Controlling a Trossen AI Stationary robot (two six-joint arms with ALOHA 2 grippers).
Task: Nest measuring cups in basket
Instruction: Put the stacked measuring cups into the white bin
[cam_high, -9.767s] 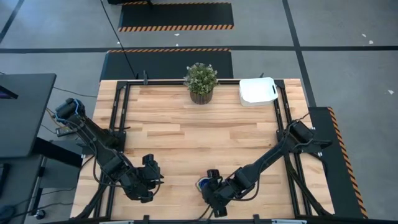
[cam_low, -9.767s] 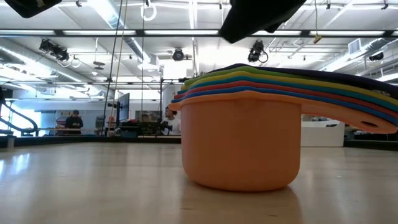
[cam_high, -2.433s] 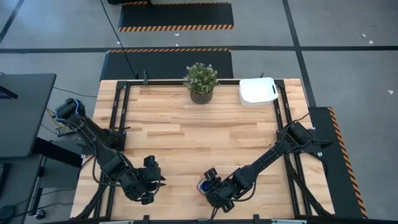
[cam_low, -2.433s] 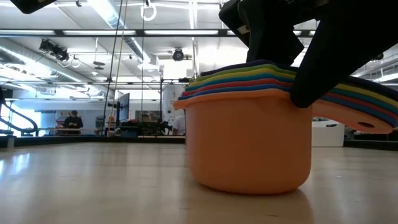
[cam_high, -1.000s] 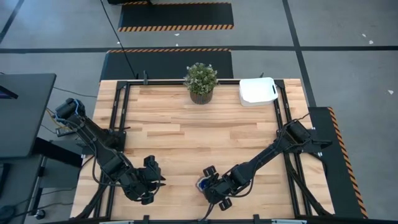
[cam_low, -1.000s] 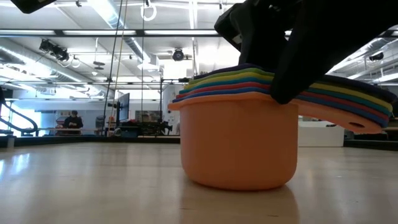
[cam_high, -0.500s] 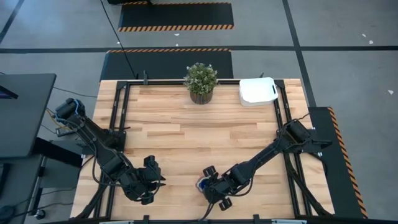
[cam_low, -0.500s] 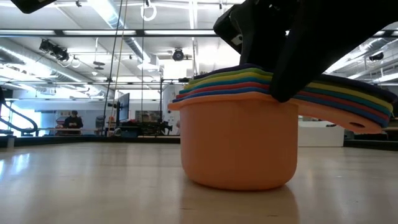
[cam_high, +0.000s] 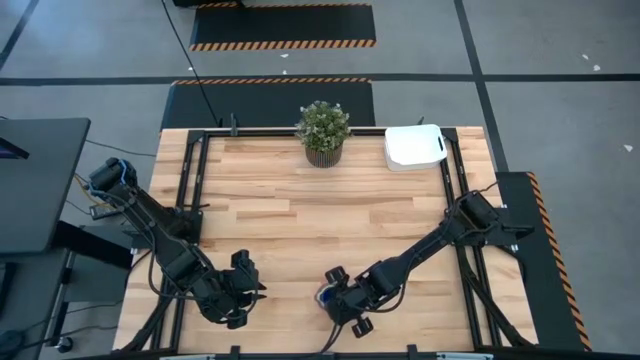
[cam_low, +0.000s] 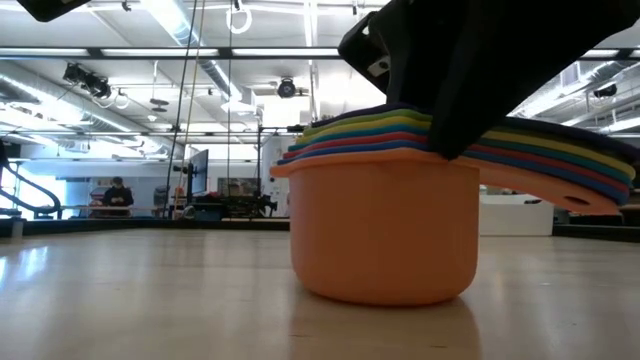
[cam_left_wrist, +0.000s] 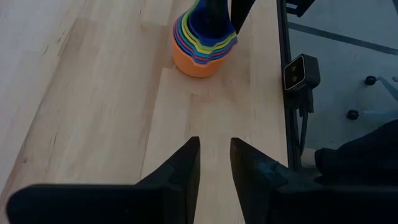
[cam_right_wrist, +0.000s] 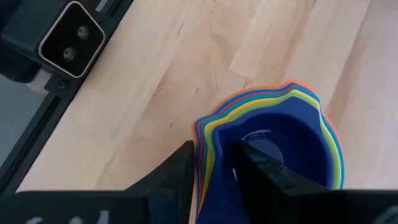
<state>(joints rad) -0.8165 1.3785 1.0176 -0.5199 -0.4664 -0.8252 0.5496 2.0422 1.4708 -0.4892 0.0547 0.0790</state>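
The measuring cups (cam_high: 324, 294) stand nested in one stack near the table's near edge, orange outermost and dark blue innermost. The orange cup's base (cam_low: 385, 285) rests on the wood, and the handles (cam_low: 560, 165) fan out toward the table's right. My right gripper (cam_right_wrist: 213, 152) is down on the stack's rim and shut on it. My left gripper (cam_left_wrist: 214, 149) waits open, held up near the near-left edge, with its fingers pointing at the stack (cam_left_wrist: 202, 40). The white basket (cam_high: 414, 146) sits at the far right corner. My right gripper pinches the stacked rims (cam_right_wrist: 208, 134) with one finger inside the dark blue cup (cam_right_wrist: 273, 143) and the other finger (cam_right_wrist: 185, 158) outside the orange wall. It comes slanting down from above and from the table's right. The stack stands upright on the table.
A potted green plant (cam_high: 323, 130) stands at the far edge, left of the basket. Black rails run along the table's sides (cam_high: 452, 180). A small camera block (cam_left_wrist: 300, 71) sits on the near rail beside the stack. Bare wood lies between the stack and the basket.
My right gripper has settled a little lower onto the stack. The stack has stayed in place on the table.
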